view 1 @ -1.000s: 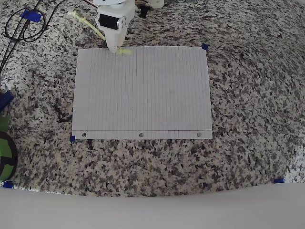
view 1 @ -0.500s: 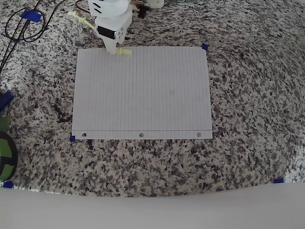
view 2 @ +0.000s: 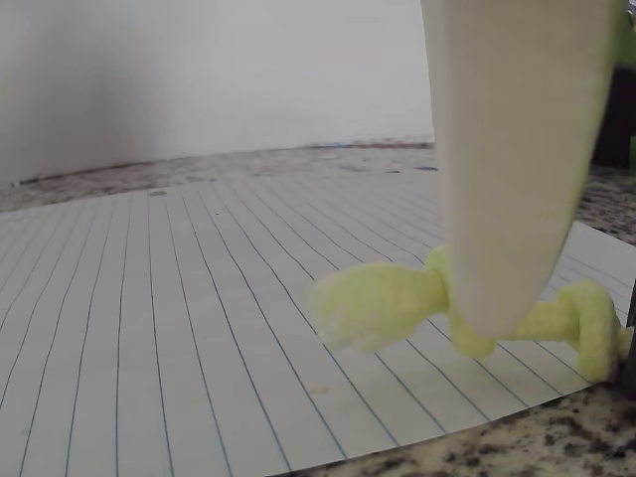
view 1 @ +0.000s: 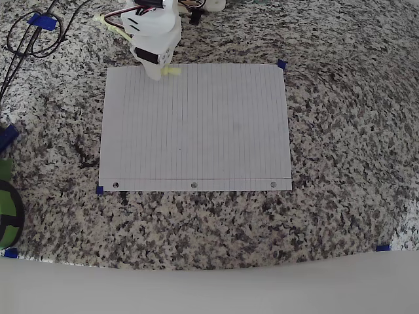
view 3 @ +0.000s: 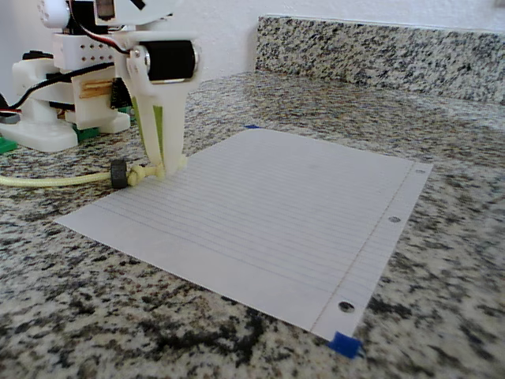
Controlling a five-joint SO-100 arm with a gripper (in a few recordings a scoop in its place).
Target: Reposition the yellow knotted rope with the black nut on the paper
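Observation:
The white lined paper [view 1: 196,127] lies flat on the granite counter, with its punched holes along the near edge in the overhead view. The yellow knotted rope [view 3: 47,180] runs from the counter onto the paper's far left corner. Its frayed end knot [view 2: 373,303] rests on the sheet [view 2: 199,328], and a second knot [view 2: 596,328] sits at the paper's edge. The black nut [view 3: 118,174] is threaded on the rope just off the paper. My gripper [view 3: 162,170] points straight down, shut on the rope beside the end knot [view 1: 171,70]. A white finger [view 2: 517,169] covers the pinched stretch.
Black cables [view 1: 29,36] loop at the counter's far left corner. Blue tape marks [view 1: 281,64] sit at the paper's corners and on the counter. A green object [view 1: 6,203] lies at the left edge. The arm's base [view 3: 55,103] stands behind the rope, and a granite backsplash [view 3: 379,51] rises beyond.
The arm's upper body has swung forward and slightly left over the rope. The fingertips and the rope's end knot have stayed at the paper's corner.

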